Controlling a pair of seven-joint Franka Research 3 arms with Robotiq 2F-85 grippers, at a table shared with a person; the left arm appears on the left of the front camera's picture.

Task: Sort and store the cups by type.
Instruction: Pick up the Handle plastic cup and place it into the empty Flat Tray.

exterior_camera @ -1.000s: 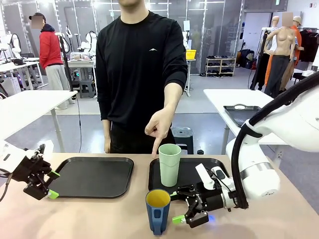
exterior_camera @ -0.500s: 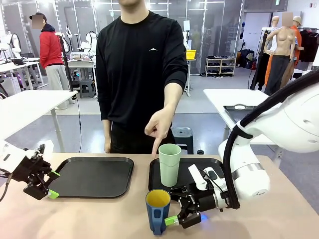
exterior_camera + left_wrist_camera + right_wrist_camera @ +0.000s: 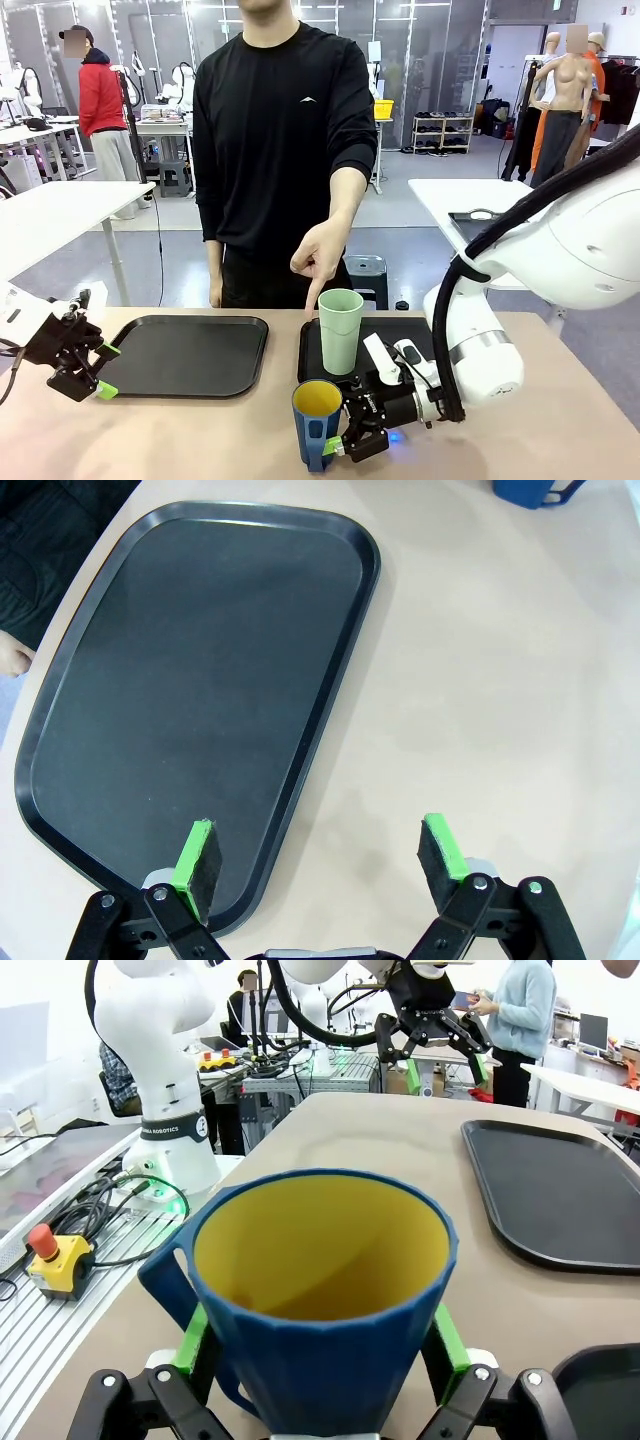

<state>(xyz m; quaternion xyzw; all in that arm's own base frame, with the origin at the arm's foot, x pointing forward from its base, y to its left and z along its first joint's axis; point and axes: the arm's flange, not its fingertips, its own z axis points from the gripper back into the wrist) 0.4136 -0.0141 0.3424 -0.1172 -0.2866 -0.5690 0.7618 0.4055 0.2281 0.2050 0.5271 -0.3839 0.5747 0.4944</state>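
A dark blue mug (image 3: 317, 422) with a yellow inside stands on the bare table near the front edge. My right gripper (image 3: 347, 432) lies low at its right side, open, with a green-padded finger on each side of the mug (image 3: 320, 1290). In the right wrist view the pads (image 3: 190, 1345) stand close to the mug's walls, its handle to the left. A tall mint-green tumbler (image 3: 341, 330) stands upright on the right black tray (image 3: 420, 335). A person's hand (image 3: 318, 262) points down at it. My left gripper (image 3: 97, 370) hangs open over the left tray's (image 3: 190, 700) near edge.
The left black tray (image 3: 185, 355) holds nothing. The person stands at the far side, behind the two trays. Bare table lies between the trays and the front edge. My right arm's white body (image 3: 480, 350) rises just right of the right tray.
My right gripper has slid left along the table until its open fingers stand around the blue mug. The left arm, the tumbler and the pointing hand have stayed put.
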